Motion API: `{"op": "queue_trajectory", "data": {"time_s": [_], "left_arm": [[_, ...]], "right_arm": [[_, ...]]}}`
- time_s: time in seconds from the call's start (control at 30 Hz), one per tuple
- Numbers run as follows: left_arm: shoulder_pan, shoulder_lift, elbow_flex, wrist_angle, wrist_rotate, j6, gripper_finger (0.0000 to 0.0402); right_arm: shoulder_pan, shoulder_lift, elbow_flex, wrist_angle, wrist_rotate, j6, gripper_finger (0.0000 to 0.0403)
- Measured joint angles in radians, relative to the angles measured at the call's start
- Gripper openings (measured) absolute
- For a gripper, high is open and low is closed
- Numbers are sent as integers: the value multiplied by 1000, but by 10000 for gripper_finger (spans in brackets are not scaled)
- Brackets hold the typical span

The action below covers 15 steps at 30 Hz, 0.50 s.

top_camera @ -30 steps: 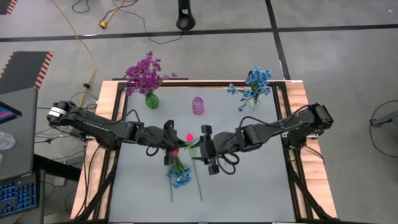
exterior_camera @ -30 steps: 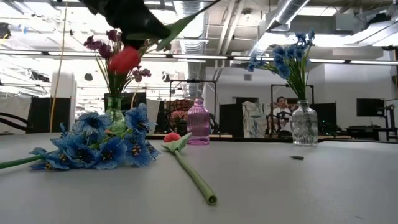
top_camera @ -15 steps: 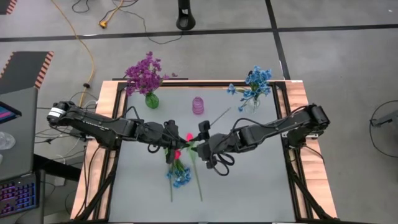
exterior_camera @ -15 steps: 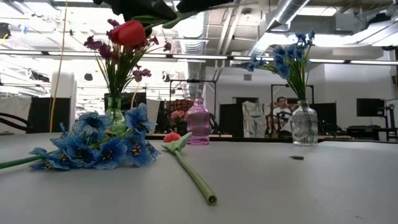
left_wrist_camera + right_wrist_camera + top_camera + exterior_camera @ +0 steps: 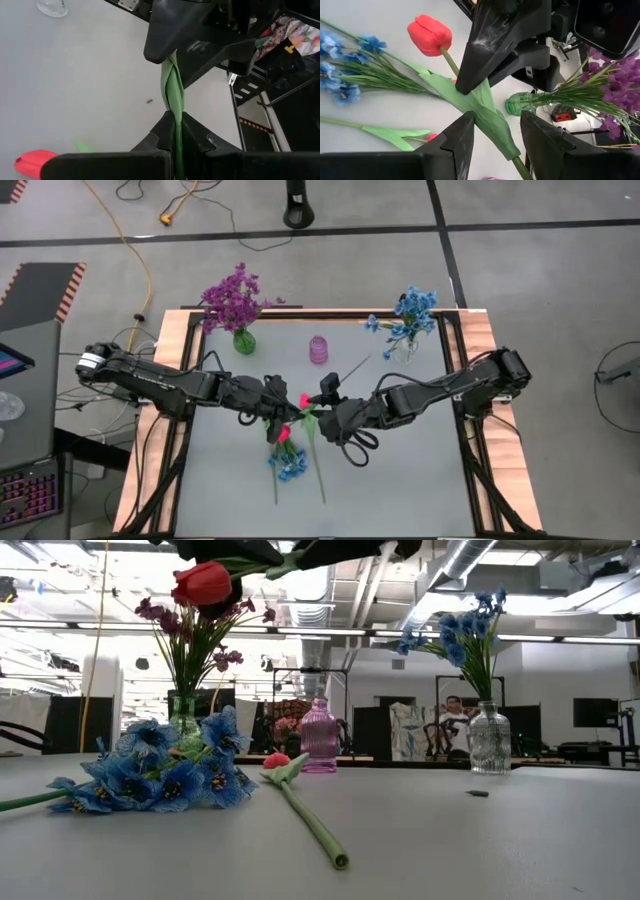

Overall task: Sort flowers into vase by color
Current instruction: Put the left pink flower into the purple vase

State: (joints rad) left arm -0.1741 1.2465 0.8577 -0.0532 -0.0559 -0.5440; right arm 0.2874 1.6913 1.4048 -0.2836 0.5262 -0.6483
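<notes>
A red tulip (image 5: 203, 582) is held high above the table's middle by my left gripper (image 5: 176, 150), which is shut on its green stem. My right gripper (image 5: 495, 140) is open, one finger on either side of the same stem and its leaf (image 5: 492, 122), just past the left fingers. On the table lie a blue sprig (image 5: 160, 775) and two more tulips (image 5: 300, 805), all flat on their stems. At the far edge, purple flowers stand in a green vase (image 5: 243, 340) and blue flowers in a clear vase (image 5: 404, 346). Between these stands a pink vase (image 5: 318, 349). My left gripper pinches the tulip's stem (image 5: 176, 125) between its two fingers, behind the bud, where a leaf wraps the stem. The fingers come from the table's left, slanting down. The tulip is lifted clear and lies about level, with its bud (image 5: 283, 433) toward the near side. My right gripper has the leaf between its fingers; whether a finger touches it, I cannot tell.
The two arms meet tip to tip over the table's middle. The lying sprig and tulips (image 5: 318, 470) take up the near middle of the table. A small dark scrap (image 5: 478, 793) lies on the right. A person sits in the room beyond the table.
Both grippers have rolled about their own axes. The held tulip has turned with the left gripper: its bud has swung up from hanging below the fingers to level with them, and its stem end now points toward the far right.
</notes>
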Motion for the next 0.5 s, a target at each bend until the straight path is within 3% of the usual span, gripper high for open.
{"op": "queue_trajectory", "data": {"time_s": [0.23, 0.5], "left_arm": [[-1, 0, 0, 0, 4, -3, 2], [-1, 0, 0, 7, 2, -1, 2]], "right_arm": [[1, 0, 0, -6, 0, 0, 171], [1, 0, 0, -18, -1, -2, 104]]}}
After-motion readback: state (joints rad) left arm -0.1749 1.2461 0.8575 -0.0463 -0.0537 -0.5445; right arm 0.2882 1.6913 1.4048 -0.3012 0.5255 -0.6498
